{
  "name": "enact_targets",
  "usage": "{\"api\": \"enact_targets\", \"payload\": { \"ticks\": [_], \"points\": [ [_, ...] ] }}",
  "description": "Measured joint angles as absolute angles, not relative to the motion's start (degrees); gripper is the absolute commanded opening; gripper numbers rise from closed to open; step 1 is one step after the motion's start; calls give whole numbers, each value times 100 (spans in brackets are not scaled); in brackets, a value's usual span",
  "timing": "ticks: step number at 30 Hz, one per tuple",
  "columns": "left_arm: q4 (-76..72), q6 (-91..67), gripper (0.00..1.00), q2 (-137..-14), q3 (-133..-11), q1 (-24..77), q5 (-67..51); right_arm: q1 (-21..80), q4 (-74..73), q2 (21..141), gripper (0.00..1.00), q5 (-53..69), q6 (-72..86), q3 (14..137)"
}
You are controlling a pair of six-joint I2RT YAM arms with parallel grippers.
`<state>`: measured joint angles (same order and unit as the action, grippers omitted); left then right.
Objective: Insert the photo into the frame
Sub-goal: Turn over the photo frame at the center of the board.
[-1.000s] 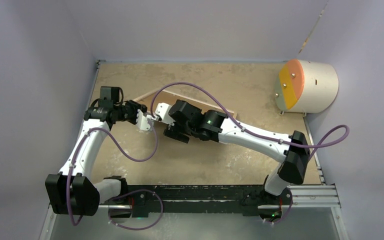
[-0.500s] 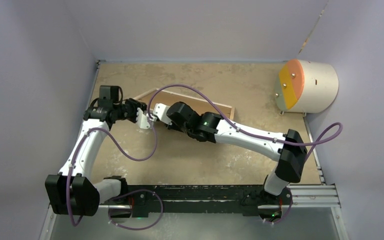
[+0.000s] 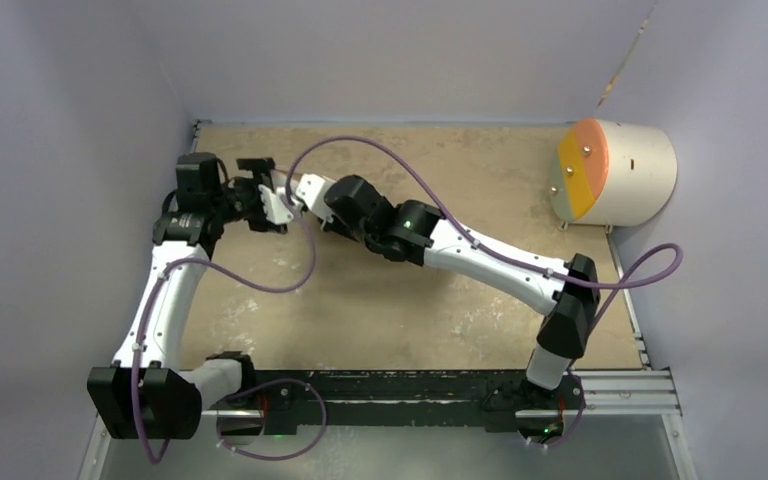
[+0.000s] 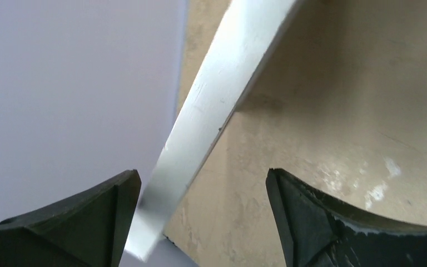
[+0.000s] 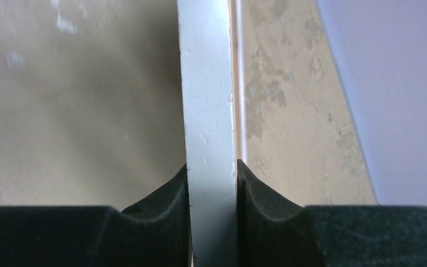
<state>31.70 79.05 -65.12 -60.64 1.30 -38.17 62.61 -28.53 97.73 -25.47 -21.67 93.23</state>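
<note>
Right gripper (image 5: pixel 211 186) is pinching the frame (image 5: pixel 207 83) by its white rim, pads (image 5: pixel 161 200) pressed to both faces. Left gripper (image 4: pixel 203 175) stands spread, the rim passing between its fingers (image 4: pixel 333 222), close to one. Risk: a single-edge hold may let the frame pivot or slip. Wrist views show the grip; overhead, the arms (image 3: pixel 480 255) hide the frame at the far left of the table (image 3: pixel 410 310). No view shows the photo.

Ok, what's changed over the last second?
The left gripper and right gripper swung toward the far-left corner of the table, taking the frame along; it was already held up off the table. The right is shut on its rim, the left open around it. The orange-faced drum stayed put.
</note>
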Motion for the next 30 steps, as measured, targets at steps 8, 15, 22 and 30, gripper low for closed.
{"api": "enact_targets", "payload": {
  "ticks": [8, 15, 22, 30],
  "points": [
    [2001, 4912, 93, -6674, -7371, -1100, -4130, 6049, -3920, 10989, 14, -1907, -1476, 11992],
    [1590, 3398, 94, -6713, -7684, -1461, -4287, 5389, -4289, 11257, 13, -910, -1068, 12707],
    [1920, 2906, 96, -7161, -7808, -1586, -4491, 4025, -4204, 11155, 13, 62, -309, 12910],
    [3004, 3234, 97, -7756, -8023, -1612, -4856, 2364, -3675, 11133, 10, 1002, 639, 12630]
  ]
}}
